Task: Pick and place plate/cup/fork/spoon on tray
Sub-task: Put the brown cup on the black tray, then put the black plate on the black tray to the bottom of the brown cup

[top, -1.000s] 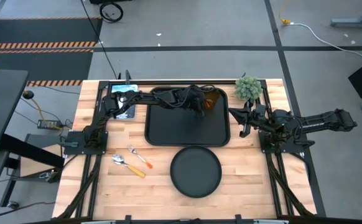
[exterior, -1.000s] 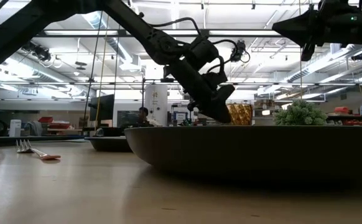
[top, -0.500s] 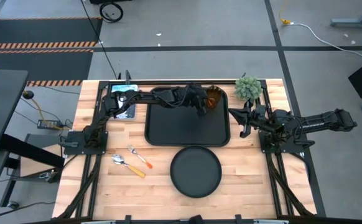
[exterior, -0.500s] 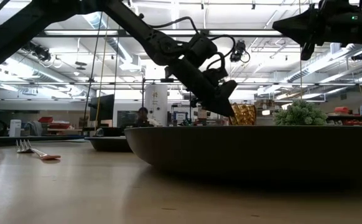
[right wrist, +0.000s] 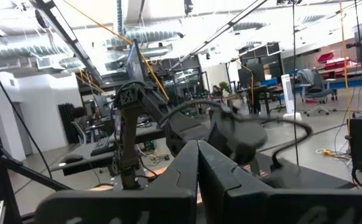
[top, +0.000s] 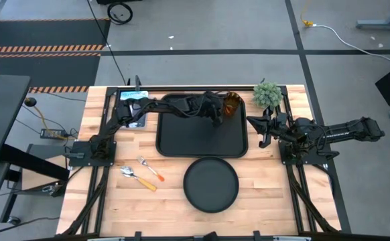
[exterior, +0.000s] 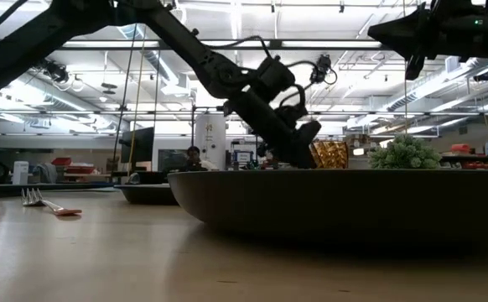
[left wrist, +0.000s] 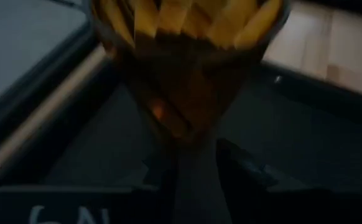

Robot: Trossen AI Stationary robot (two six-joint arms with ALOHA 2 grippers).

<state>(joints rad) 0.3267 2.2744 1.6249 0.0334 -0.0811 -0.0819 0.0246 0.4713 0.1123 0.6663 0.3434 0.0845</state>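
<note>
The amber cup (top: 232,104) stands upright in the far right corner of the black tray (top: 181,137); it also shows in the low view (exterior: 329,153). My left gripper (top: 217,112) slants down right beside the cup, on its left, fingers a narrow gap apart, with the cup's base (left wrist: 184,134) just ahead of the fingertips. The round black plate (top: 210,184) lies on the table near the tray's front. The fork (top: 151,169) and spoon (top: 136,177) lie left of the plate. My right gripper (top: 256,130) is shut and empty, raised at the table's right. My left gripper's fingertips (left wrist: 240,163) stand at the near side of the cup's base, slanting down from the table's left. The gap between them is narrower than the cup. I cannot tell whether they touch it. The cup rests upright on the tray.
A small green plant (top: 267,95) stands at the far right corner of the table, close to the cup and the right arm. A blue-white object (top: 133,106) lies under the left arm at the far left. People and workbenches show in the room behind.
My left gripper has gone a little toward the tray's far right corner and then drawn back slightly. The cup has shifted a little toward that corner and stays upright.
</note>
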